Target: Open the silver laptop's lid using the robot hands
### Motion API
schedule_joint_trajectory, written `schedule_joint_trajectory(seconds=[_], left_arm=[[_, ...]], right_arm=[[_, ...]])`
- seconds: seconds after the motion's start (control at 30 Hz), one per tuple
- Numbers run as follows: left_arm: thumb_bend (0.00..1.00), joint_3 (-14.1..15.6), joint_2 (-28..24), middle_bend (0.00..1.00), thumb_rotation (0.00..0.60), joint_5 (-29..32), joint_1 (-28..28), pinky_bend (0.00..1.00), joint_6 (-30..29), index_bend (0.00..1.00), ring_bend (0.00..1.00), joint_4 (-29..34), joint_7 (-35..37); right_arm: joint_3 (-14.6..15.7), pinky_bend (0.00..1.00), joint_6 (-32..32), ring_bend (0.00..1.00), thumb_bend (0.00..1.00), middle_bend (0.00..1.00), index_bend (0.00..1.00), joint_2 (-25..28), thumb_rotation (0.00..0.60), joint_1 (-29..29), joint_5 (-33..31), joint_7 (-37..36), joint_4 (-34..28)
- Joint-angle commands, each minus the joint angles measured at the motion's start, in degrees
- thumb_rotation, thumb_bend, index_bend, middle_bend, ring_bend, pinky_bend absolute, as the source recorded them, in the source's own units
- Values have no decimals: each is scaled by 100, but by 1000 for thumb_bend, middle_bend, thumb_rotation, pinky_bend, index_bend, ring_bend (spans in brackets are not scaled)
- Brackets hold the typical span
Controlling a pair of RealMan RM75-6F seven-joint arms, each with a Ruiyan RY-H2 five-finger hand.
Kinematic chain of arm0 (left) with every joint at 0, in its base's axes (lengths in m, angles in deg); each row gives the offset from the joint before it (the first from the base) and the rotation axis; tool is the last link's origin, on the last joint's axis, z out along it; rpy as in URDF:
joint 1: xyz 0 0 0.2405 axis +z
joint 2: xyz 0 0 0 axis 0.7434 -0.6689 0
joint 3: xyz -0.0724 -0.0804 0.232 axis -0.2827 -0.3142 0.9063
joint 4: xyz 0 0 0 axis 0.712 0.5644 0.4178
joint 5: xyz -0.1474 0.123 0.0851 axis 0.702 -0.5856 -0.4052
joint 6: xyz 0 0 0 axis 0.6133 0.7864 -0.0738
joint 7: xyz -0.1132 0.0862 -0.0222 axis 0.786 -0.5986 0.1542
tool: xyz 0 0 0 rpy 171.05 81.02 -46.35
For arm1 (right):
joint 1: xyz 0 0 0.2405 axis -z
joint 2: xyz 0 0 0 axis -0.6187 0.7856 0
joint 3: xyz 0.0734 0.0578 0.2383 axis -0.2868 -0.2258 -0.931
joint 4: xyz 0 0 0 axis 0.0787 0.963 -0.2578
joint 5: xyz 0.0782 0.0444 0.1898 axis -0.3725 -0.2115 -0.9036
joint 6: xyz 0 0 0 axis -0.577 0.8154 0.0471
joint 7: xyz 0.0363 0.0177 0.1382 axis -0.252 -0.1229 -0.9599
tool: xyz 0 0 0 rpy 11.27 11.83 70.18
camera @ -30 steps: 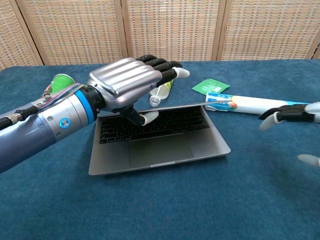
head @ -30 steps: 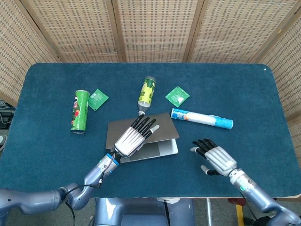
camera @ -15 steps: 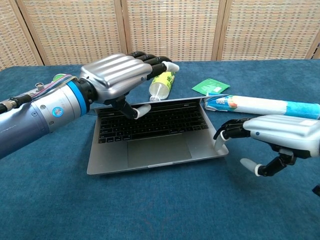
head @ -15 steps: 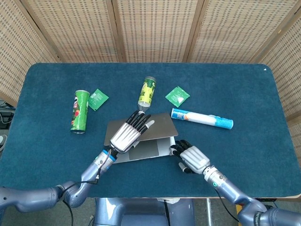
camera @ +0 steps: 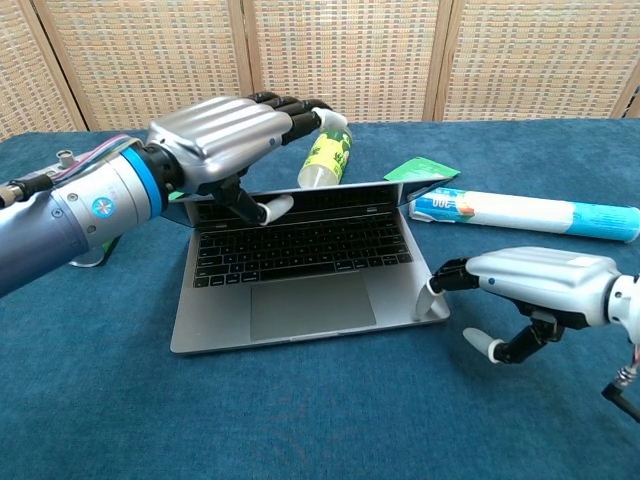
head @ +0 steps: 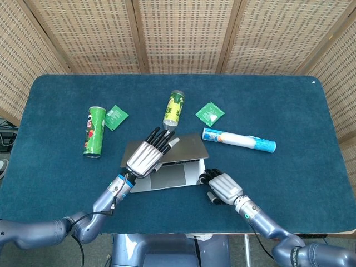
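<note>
The silver laptop [camera: 310,300] lies mid-table with its lid [head: 186,146] partly raised, keyboard showing. My left hand [camera: 225,145] is at the lid's upper left edge: its fingers reach over the top and its thumb presses the screen side, pushing the lid up without gripping it. In the head view the left hand [head: 146,156] covers the lid's left part. My right hand [camera: 540,280] sits low at the laptop's front right corner, fingertips touching the base and thumb hanging free, holding nothing. The head view shows the right hand [head: 222,186] beside that corner.
Just behind the lid lies a green bottle [head: 174,109], with a white and blue tube [head: 239,140] to the right. A green can [head: 94,131] lies at the left. Two green packets [head: 116,117] [head: 209,113] rest further back. Wicker screens stand behind the table.
The lid has risen from nearly flat to partly open as my left hand drew back with it. My right hand came in from the right and settled at the base's front right corner.
</note>
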Motion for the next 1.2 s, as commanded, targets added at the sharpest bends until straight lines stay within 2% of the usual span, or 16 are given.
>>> schedule_joint_trajectory(seconds=[0.03, 0.2, 0.5, 0.87, 1.03, 1.2], left_arm=[[433, -13, -32, 0, 600, 33, -12, 0, -10, 0, 0, 9, 33], [434, -69, -147, 0, 600, 106, -28, 0, -73, 0, 0, 7, 78], [434, -208, -408, 0, 600, 353, -29, 0, -134, 0, 0, -169, 295], [434, -460, -817, 0, 600, 589, -41, 0, -186, 0, 0, -498, 720], [434, -644, -960, 0, 600, 975, -75, 0, -72, 0, 0, -621, 899], [433, -629, -1003, 0, 600, 1223, -165, 0, 122, 0, 0, -847, 875]], right_arm=[[-36, 196, -85, 156, 760, 293, 264, -72, 600, -48, -287, 274, 11], [-61, 198, -109, 173, 792, 317, 251, -133, 600, -98, -615, 631, -32], [-24, 199, -87, 173, 792, 328, 256, -157, 600, -189, -1040, 1188, -156], [46, 205, 51, 175, 791, 334, 265, -138, 600, -242, -1220, 1510, -242], [77, 206, 102, 175, 792, 334, 265, -92, 600, -264, -1244, 1581, -310], [117, 206, 125, 175, 792, 334, 266, -100, 600, -294, -1259, 1655, -348]])
